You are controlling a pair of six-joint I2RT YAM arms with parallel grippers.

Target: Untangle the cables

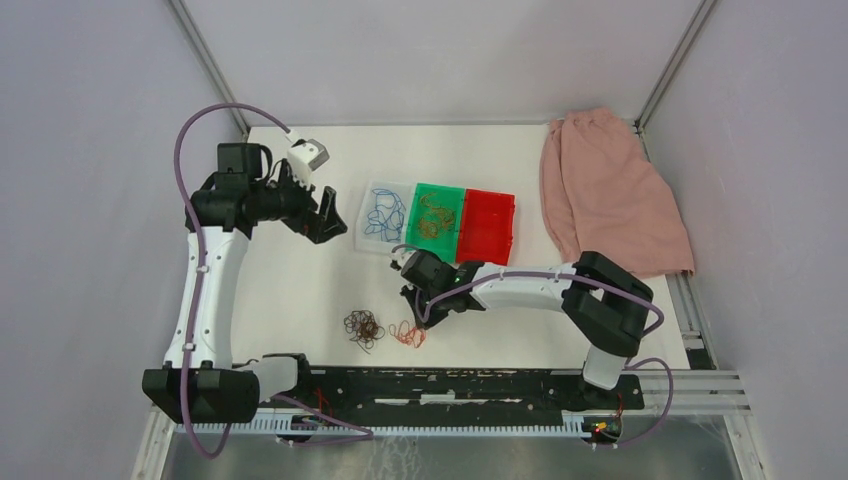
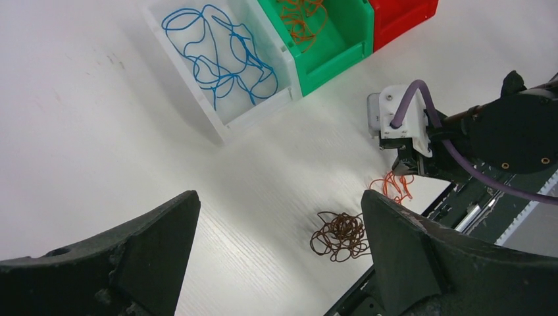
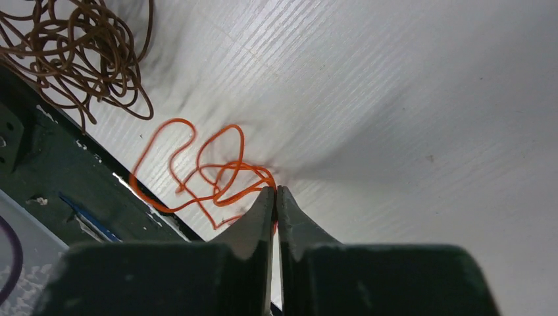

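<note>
A thin orange cable (image 3: pixel 197 172) lies in loops near the table's front edge. My right gripper (image 3: pixel 275 191) is shut on one of its strands, fingertips down at the tabletop. In the top view that gripper (image 1: pixel 417 315) stands just above the orange cable (image 1: pixel 408 335). A dark brown cable tangle (image 1: pixel 363 328) lies just left of it, apart from the gripper. A blue cable (image 2: pixel 220 59) rests in the clear bin (image 1: pixel 371 225). An orange-brown cable (image 1: pixel 433 215) rests in the green bin (image 1: pixel 438 190). My left gripper (image 2: pixel 278 197) hangs open and empty over the table, left of the bins.
A red bin (image 1: pixel 486 226) stands right of the green one. A pink cloth (image 1: pixel 610 190) lies at the back right corner. A black rail (image 1: pixel 450 385) runs along the front edge, close to the loose cables.
</note>
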